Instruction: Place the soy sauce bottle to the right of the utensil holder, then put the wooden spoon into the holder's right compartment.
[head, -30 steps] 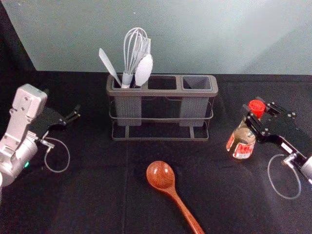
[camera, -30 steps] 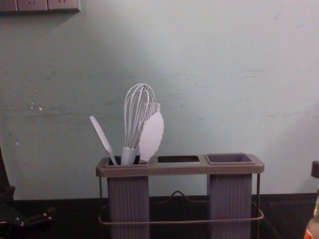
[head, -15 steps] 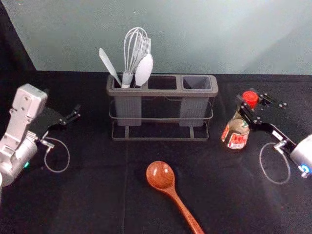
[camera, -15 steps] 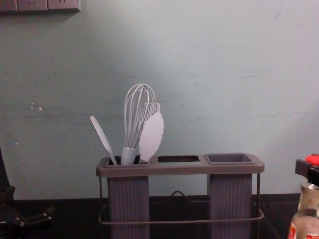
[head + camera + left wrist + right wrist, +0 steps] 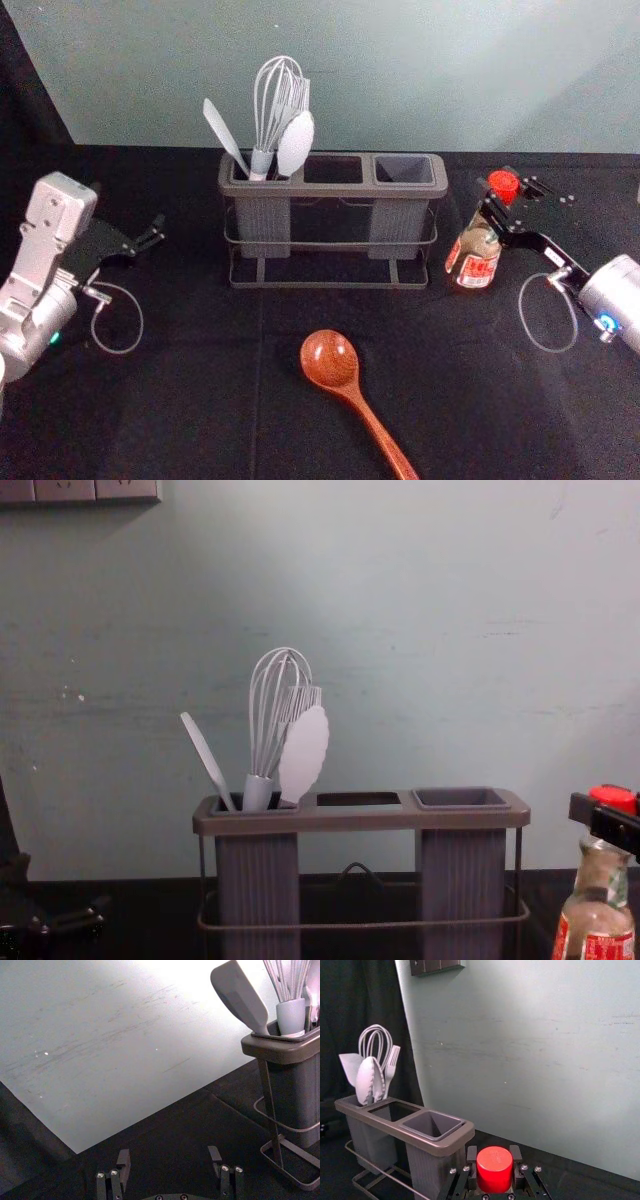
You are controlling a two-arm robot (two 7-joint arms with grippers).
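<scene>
Right of the grey-brown, three-slot utensil holder (image 5: pixel 334 190), the right gripper (image 5: pixel 493 1154) clasps the red-capped glass soy sauce bottle (image 5: pixel 477 258); settle its base flat before releasing. The wide-spread left gripper (image 5: pixel 169 1156) is left of the holder.

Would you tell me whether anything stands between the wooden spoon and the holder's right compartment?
Only the holder's front wire rail and rim, which the wooden spoon would likely need lifting over to enter the right compartment. The soy sauce bottle, held by the right gripper, is off to the right.
</scene>
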